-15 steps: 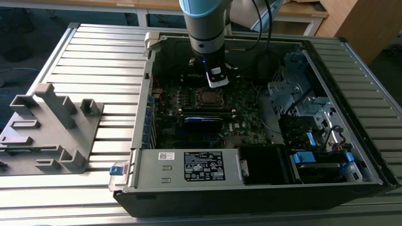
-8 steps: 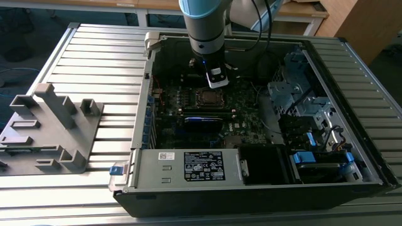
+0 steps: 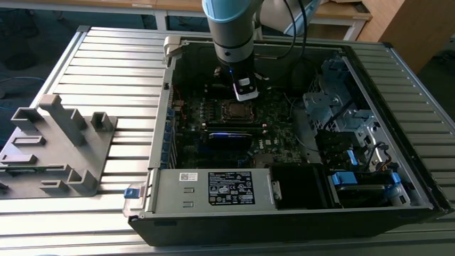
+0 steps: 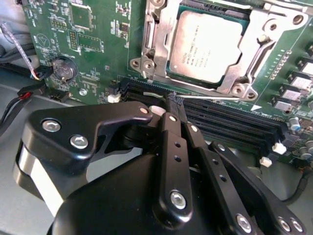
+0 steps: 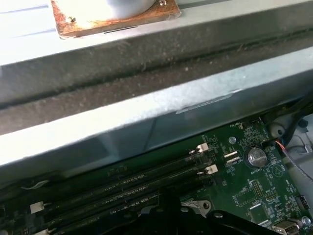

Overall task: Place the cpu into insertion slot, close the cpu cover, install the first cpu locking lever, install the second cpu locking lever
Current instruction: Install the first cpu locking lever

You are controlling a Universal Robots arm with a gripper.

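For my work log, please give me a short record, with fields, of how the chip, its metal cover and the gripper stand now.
chip: lies on the green board, silver top up
cover: down, framing the chip
thin metal lever: runs along the cover's edge, beside the memory slots
gripper: shut, tips at that lever; whether they touch it cannot be told
place: inside the open computer case
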